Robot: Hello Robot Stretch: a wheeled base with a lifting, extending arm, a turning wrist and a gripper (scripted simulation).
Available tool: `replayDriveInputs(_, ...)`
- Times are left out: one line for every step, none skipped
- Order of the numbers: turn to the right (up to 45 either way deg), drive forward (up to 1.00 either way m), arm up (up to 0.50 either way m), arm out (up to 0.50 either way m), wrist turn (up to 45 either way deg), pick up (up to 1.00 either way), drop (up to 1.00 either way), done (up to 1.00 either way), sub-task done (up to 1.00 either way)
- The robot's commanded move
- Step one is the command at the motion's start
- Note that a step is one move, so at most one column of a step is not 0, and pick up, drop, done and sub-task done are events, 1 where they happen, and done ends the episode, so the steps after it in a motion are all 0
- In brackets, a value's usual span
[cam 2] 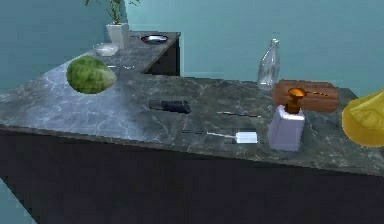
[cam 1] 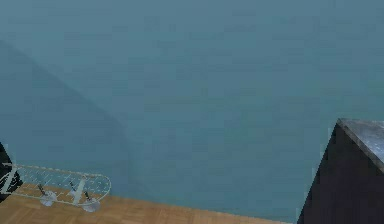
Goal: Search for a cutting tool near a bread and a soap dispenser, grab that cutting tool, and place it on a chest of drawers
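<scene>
On the dark marbled counter in the arm side view stands a white soap dispenser with an orange pump. Behind it lies a brown loaf-shaped block, likely the bread. Just left of the dispenser lies a thin utensil with a pale handle, possibly a knife. Another thin utensil lies a little farther back.
On the counter are also a green round vegetable, a flat dark object, a clear glass bottle and a yellow object. Farther back stand a potted plant and a bowl. In the forward view, a skateboard lies on the floor near the teal wall and a counter end rises at right.
</scene>
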Motion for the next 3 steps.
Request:
replayDriveInputs(0.0,0.00,0.50,0.00,0.0,0.00,0.00,0.00,0.00)
replayDriveInputs(0.0,0.00,0.38,0.00,0.0,0.00,0.00,0.00,0.00)
replayDriveInputs(0.0,0.00,0.00,0.48,0.0,0.00,0.00,0.00,0.00)
